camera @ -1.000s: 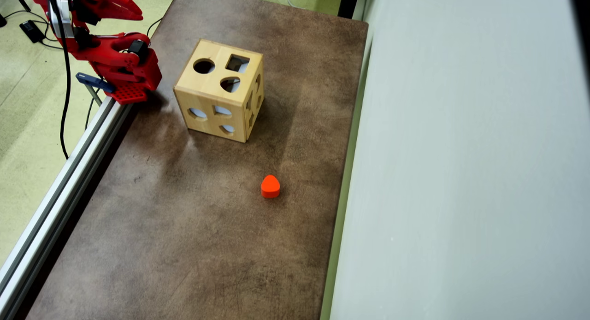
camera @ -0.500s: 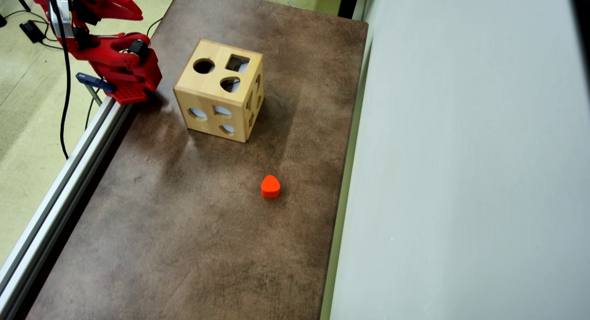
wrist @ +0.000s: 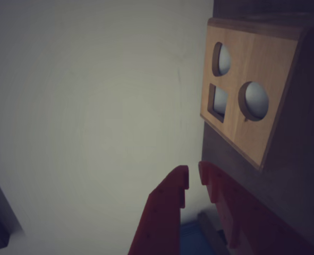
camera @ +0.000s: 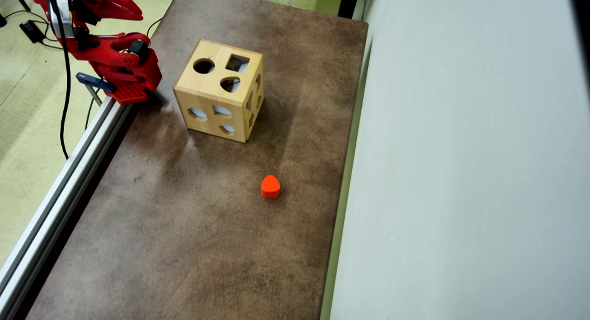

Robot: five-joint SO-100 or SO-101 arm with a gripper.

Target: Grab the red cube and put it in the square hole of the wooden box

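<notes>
No readable text, labels, brands, numbers or signs appear in either view; the wooden box [camera: 220, 90], the table [camera: 184, 228] and the red robot arm [camera: 110, 57] carry no visible markings.

The wooden box [camera: 220, 90] stands on the brown table [camera: 193, 246], its square hole [camera: 237, 63] on the top face. An orange-red heart-like block [camera: 270, 186] lies well below the box; the red arm [camera: 99, 43] is folded to its left.

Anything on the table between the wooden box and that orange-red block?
No. In the overhead view, only bare brown tabletop lies between the wooden box and the orange-red block.
</notes>
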